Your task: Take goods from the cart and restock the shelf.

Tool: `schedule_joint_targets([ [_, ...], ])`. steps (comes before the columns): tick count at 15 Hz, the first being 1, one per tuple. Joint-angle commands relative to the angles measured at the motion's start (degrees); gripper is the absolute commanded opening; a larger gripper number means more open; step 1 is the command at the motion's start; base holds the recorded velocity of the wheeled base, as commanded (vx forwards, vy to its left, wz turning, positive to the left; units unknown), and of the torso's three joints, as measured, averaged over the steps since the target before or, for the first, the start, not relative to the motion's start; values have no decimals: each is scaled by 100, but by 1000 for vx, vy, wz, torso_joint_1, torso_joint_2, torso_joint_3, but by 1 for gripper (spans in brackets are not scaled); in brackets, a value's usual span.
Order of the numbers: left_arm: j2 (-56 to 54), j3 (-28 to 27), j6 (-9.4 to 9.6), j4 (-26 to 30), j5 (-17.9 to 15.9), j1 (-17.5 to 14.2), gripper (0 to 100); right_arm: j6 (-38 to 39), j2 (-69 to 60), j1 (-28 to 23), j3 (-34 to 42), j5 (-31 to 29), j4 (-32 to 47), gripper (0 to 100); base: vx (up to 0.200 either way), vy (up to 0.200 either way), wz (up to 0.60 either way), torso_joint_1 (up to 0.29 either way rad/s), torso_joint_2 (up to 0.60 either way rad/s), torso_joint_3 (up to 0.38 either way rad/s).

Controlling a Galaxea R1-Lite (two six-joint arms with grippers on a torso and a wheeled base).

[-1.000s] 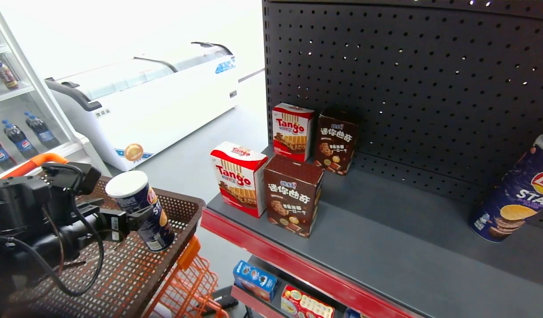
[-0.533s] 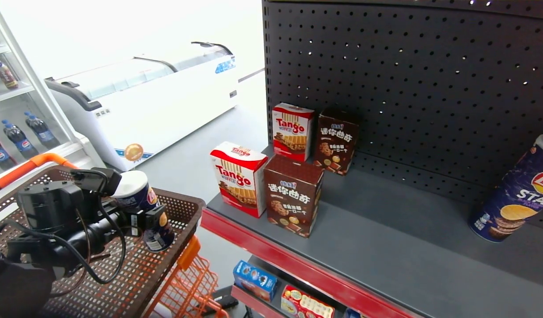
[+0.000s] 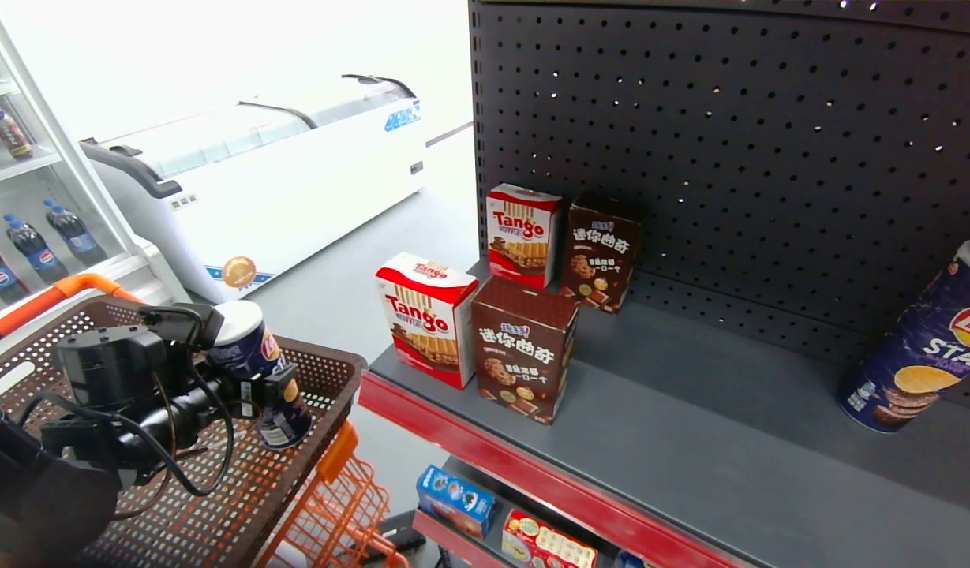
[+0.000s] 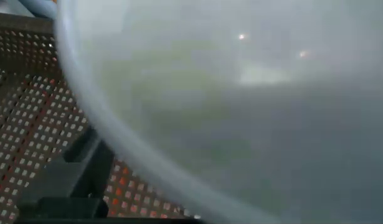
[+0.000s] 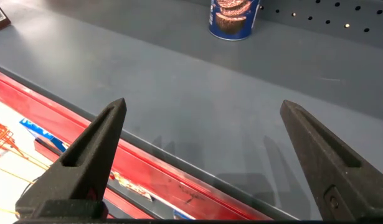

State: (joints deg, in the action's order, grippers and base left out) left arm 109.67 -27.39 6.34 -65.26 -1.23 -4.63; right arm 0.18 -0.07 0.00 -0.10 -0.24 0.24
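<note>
Grey shelf [image 3: 690, 426] decking with a red front edge runs before a black pegboard [image 3: 729, 118]. Two red boxes [image 3: 425, 315] and two brown boxes [image 3: 524, 347] stand upright at its left end, in two rows, red beside brown in each. A second can [image 3: 919, 347] stands far to the right, by the pegboard. Left of the shelf sits the brown cart [image 3: 327, 359], and the can [image 3: 248, 339] stands upright in its far-right corner. The left gripper [image 3: 256, 383] is set around this can's middle from the side; I cannot tell whether it presses on it. The right gripper [image 5: 202, 106] hangs over bare decking, spread wide and holding nothing. A white freezer [image 3: 256, 181] stands behind the cart.
</note>
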Motion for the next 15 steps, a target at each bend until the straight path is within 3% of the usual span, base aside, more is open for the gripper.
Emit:
schedule_joint_targets([
  [1, 81, -170, -1, 4, 18, -11, 100, -1, 7, 0, 1, -2, 2, 100, 0, 0, 0, 0, 0, 0],
  [2, 116, -240, 8, 4, 26, -11, 0, -1, 7, 9, 1, -2, 2, 100, 0, 0, 0, 0, 0, 0],
  [5, 134, -293, 96, -5, 35, 41, 0, -1, 7, 0, 1, -2, 2, 100, 0, 0, 0, 0, 0, 0],
  [7, 72, -240, 254, -66, 35, 103, 0, -1, 7, 0, 1, -2, 2, 100, 0, 0, 0, 0, 0, 0],
  [12, -1097, -170, 175, 408, 0, 349, 0, -1, 7, 0, 1, -2, 2, 100, 0, 0, 0, 0, 0, 0],
  [15, -1949, -91, 175, 479, -44, 683, 0, -1, 7, 0, 1, -2, 2, 100, 0, 0, 0, 0, 0, 0],
])
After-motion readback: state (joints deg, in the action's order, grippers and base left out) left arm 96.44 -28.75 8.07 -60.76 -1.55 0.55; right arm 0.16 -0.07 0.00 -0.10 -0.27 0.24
